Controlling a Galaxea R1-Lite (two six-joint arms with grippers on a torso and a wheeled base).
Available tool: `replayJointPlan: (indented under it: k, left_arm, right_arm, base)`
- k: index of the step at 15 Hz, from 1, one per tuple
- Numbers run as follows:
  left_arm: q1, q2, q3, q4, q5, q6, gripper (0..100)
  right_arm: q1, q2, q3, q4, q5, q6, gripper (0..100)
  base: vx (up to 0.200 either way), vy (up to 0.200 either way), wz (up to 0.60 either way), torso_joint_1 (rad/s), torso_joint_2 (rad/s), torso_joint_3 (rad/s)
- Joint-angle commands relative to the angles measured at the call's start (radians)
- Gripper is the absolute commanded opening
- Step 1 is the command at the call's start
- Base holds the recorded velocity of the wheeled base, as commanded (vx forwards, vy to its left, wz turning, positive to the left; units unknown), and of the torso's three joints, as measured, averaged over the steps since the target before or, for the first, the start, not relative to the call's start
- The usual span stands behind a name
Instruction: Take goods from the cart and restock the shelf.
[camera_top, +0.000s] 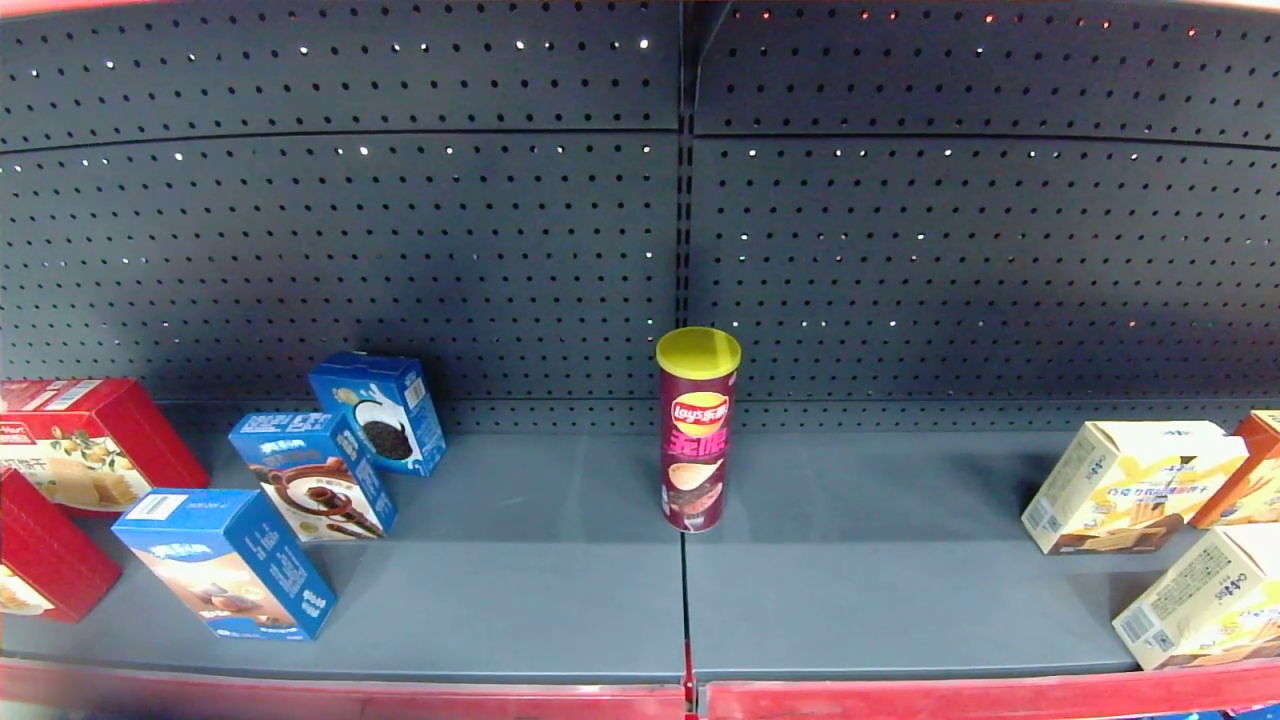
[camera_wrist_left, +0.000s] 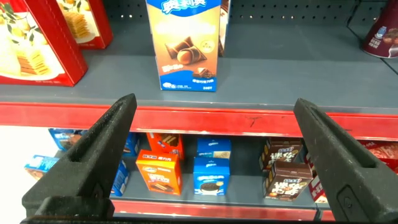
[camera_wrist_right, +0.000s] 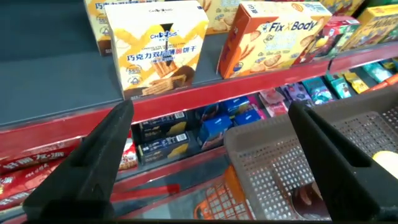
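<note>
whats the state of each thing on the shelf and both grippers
maroon cylindrical chip can with yellow lid: upright, lid on
front blue cardboard snack box: upright, closed
cream cardboard biscuit box: standing, closed
left gripper: open, empty
right gripper: open, empty

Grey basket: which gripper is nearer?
Right. The right gripper hangs just above the grey basket; the left gripper faces a blue box at the left end of the shelf.

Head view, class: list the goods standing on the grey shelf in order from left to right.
Rear red box, front blue box, middle blue box, rear blue box, yellow-lidded chip can, cream box.
</note>
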Motion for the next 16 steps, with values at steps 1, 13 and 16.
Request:
replayJointPlan:
  k: [1, 13, 16]
  left_arm:
    - [0.000, 0.001, 0.000, 0.000, 0.000, 0.000, 100]
    - [0.000, 0.001, 0.002, 0.000, -0.003, 0.007, 100]
    - [0.000, 0.001, 0.000, 0.000, -0.006, 0.007, 100]
  right_arm:
    - [-0.022, -0.011, 0.007, 0.002, 0.002, -0.003, 100]
    - [0.014, -0.069, 0.030, 0.002, 0.014, -0.035, 100]
    - [0.023, -0.080, 0.038, 0.002, 0.015, -0.037, 100]
  base:
    - [0.000, 0.000, -0.60, 0.002, 0.00, 0.002]
    - [-0.017, 0.000, -0.30, 0.003, 0.00, 0.003]
    - [-0.200, 0.000, 0.00, 0.007, 0.01, -0.001]
